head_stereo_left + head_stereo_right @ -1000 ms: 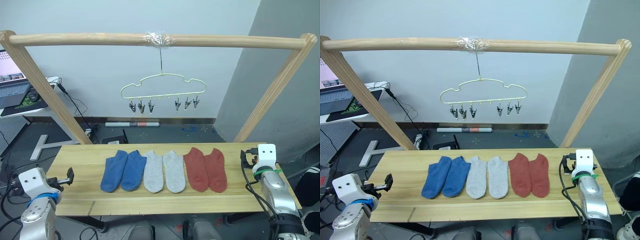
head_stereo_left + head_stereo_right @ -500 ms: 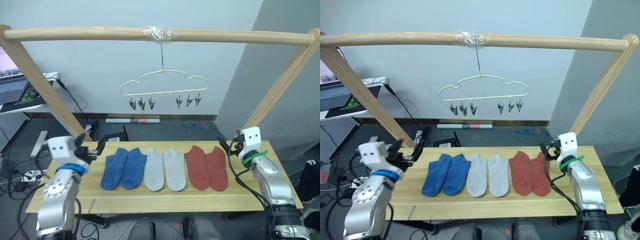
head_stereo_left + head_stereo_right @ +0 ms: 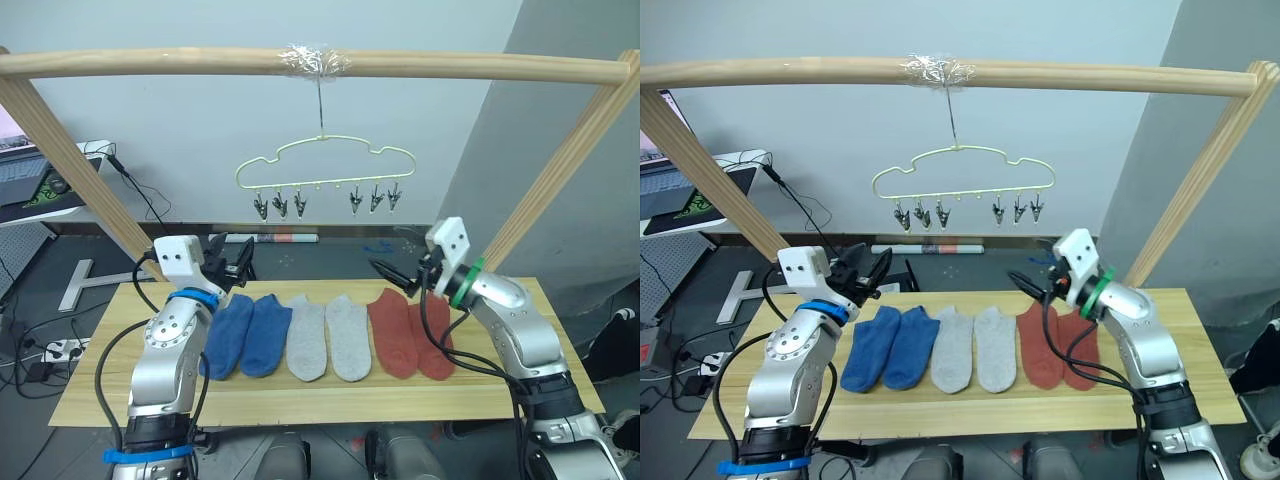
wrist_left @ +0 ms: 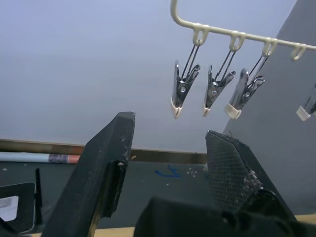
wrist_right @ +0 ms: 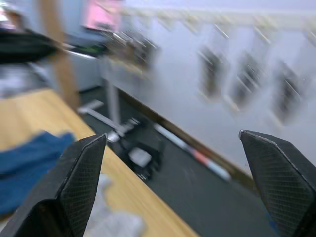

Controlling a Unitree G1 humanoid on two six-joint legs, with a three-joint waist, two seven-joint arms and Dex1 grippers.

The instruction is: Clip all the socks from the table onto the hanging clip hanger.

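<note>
On the table (image 3: 300,395) of pale planks, six socks lie flat in a touching row: two blue socks (image 3: 243,334) toward 9 o'clock, two grey socks (image 3: 327,339) in the middle, and two rust-red socks (image 3: 408,333) toward 3 o'clock. Above them, at 12 o'clock, the pale yellow clip hanger (image 3: 325,166) hangs by its hook from a thick wooden frame bar (image 3: 180,62), where a wad of clear tape (image 3: 316,58) wraps the bar. Its six metal clips (image 4: 183,89) dangle in two groups of three, all bare. The left gripper (image 3: 233,259) hovers over the table's far edge just beyond the blue pair, its fingers (image 4: 106,170) spread apart and holding nothing. The right gripper (image 3: 392,276) is raised above the far end of the red pair, its fingers (image 5: 81,180) wide apart, also holding nothing. At 9 o'clock beyond the frame post, a laptop (image 3: 30,175) sits on a side desk. No brand or writing can be read on the socks, hanger or grippers.
</note>
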